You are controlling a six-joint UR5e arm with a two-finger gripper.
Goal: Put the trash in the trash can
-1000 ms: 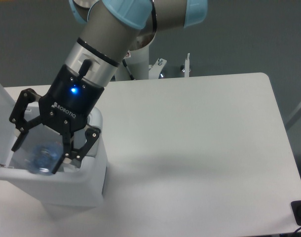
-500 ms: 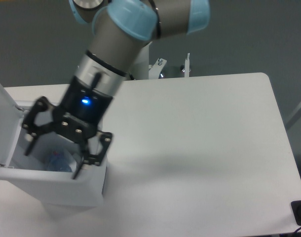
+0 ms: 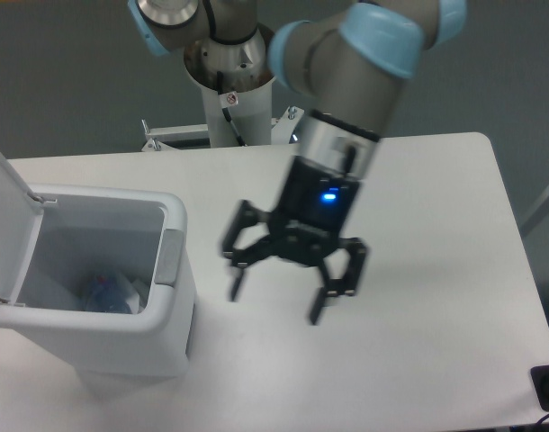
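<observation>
Overhead, the single fixed camera looks down on a white table (image 3: 409,180) with rounded corners, set against a dark grey floor. At the left stands the trash can (image 3: 121,346), a white rectangular bin with rounded corners; its hinged lid (image 3: 4,202) is swung up and leans away at the far left edge of the picture, and a grey latch tab (image 3: 169,256) sits on the rim nearest the arm. Down inside the bin, near the bottom, lies the crushed bottle (image 3: 101,292), showing as a blue and clear shape; pale crumpled material touches it on the right, which may be the white wrapper (image 3: 130,290), though shadow and blur make that hard to confirm.

The arm reaches in from the top of the picture, its grey tube and light blue joint caps leading down to a black wrist with a small blue light (image 3: 329,195). The gripper (image 3: 276,302) hangs above the bare table top, to the right of the bin and apart from it. Its two black fingers (image 3: 333,283) are spread wide with nothing between them. The gripper is somewhat smeared in the picture, so fine detail of the fingertips is not clear.
</observation>
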